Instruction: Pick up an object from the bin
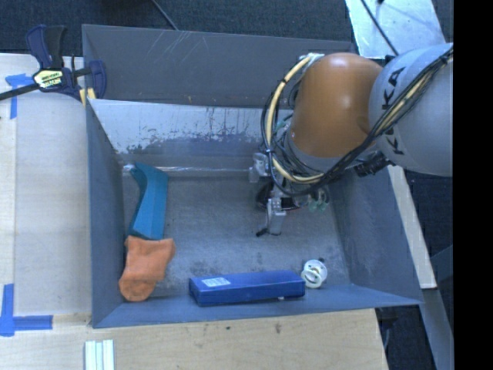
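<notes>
hanging above bare floor right of the bin's [108, 206] centre: the gripper [269, 228]; whether it is apart or together cannot be told. nearest lie a white ball [314, 272] and a blue box [246, 287], both along the view's lower wall.

Light is falling evenly from above, moderately bright. Glossy orange-brown dome cover [335, 102] at upper right is catching a soft highlight on its crown. Far wall of the grey metal bin [192, 126] is showing a pale sheen; floor centre-right is lying in soft shadow. White sheet [393, 14], top right corner, is glaring.
</notes>
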Controlling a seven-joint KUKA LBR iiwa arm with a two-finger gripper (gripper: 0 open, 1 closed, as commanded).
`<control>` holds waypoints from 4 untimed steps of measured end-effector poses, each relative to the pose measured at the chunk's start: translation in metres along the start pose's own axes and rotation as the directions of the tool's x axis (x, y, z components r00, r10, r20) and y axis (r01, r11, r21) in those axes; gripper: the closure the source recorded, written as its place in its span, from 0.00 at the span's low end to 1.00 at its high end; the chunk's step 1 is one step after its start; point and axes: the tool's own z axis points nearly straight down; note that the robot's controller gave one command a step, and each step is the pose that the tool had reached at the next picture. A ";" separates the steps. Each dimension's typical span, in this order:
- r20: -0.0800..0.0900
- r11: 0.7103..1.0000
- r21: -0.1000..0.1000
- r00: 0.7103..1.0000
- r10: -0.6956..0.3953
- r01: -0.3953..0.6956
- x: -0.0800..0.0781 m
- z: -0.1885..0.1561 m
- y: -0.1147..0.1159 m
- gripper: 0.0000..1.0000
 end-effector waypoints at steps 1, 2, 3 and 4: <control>0.009 1.000 -0.001 1.000 -0.005 0.005 -0.016 -0.011 -0.017 0.00; 0.014 0.989 0.003 0.989 -0.147 0.147 -0.045 0.036 -0.039 0.00; 0.003 0.994 0.000 0.994 -0.113 0.113 -0.050 0.066 -0.051 0.00; 0.007 0.994 -0.001 0.994 0.107 -0.107 -0.059 0.092 -0.082 1.00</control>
